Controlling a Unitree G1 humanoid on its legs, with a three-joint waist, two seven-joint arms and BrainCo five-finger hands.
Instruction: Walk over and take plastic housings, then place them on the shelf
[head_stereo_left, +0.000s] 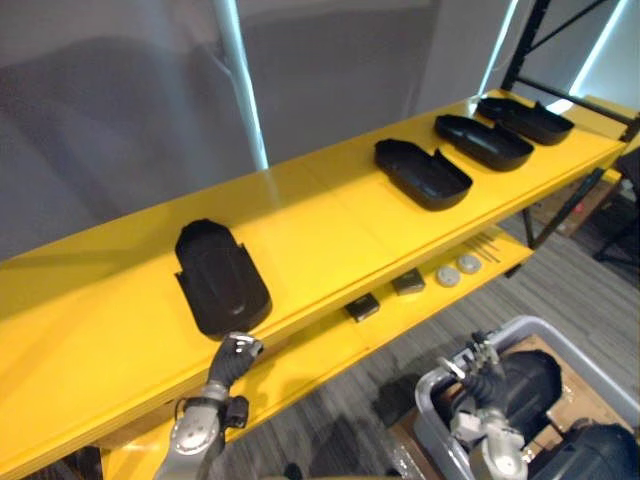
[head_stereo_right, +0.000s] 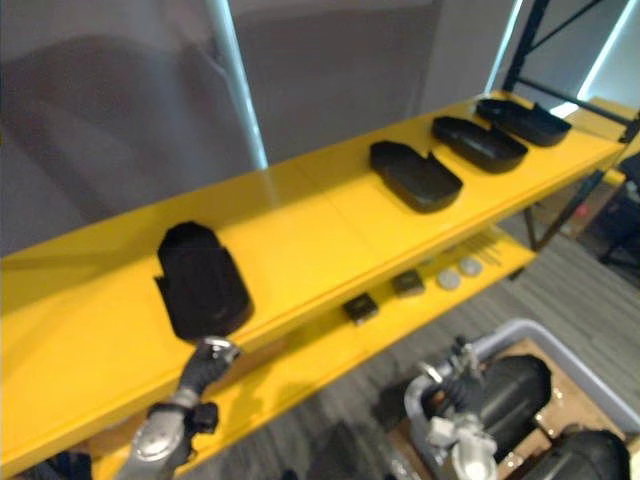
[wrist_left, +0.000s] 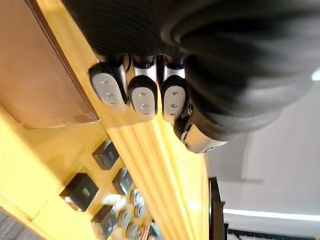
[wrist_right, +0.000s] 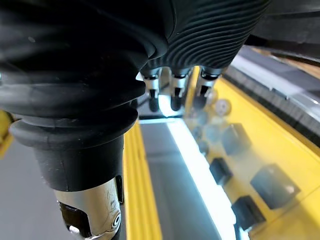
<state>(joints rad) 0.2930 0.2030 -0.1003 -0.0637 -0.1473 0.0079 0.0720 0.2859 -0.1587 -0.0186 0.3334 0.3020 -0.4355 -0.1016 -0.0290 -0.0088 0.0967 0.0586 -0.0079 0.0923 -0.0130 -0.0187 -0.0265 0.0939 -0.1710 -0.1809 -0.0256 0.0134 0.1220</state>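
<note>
Inside grey bin (head_stereo_left: 432, 415), black housings (head_stereo_left: 535, 385)

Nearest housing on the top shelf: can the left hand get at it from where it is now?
Probably yes. The left hand is at the front edge of the shelf, just below the nearest housing. Nothing stands between them, and the other housings lie farther right.

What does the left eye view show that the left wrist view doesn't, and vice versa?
Left eye view: four black housings along the yellow shelf, and a grey bin by the right hand. Left wrist view: the fingers of the left hand close up by the shelf's front edge. Both: the left hand, the shelf and small dark blocks on its lower level.
</note>
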